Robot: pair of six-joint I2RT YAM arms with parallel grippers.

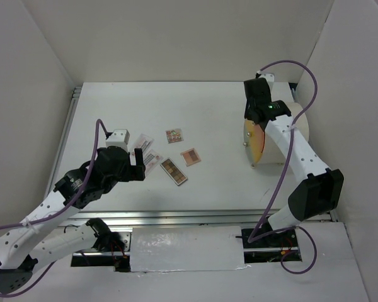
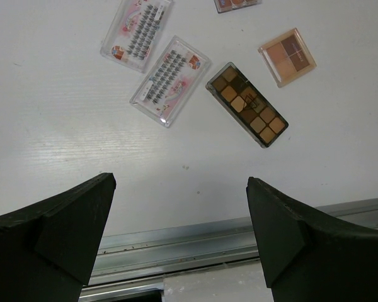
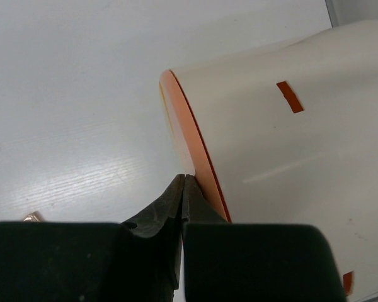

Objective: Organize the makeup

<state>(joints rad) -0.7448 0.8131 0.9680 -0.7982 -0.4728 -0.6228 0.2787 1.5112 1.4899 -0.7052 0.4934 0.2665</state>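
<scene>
The left tool (image 2: 179, 182) hangs wide apart, the long palette (image 2: 247, 104) above it in frame, slanting upper left to lower right. The right tool (image 3: 184, 182), pinched together, sits by the orange front (image 3: 195, 151).

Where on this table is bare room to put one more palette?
Bare: the far table behind the small palette, and the band between the square palette and the white cylinder. Crowded: left of centre, where the far packet, the near packet and the long palette lie close by the left tool.
</scene>
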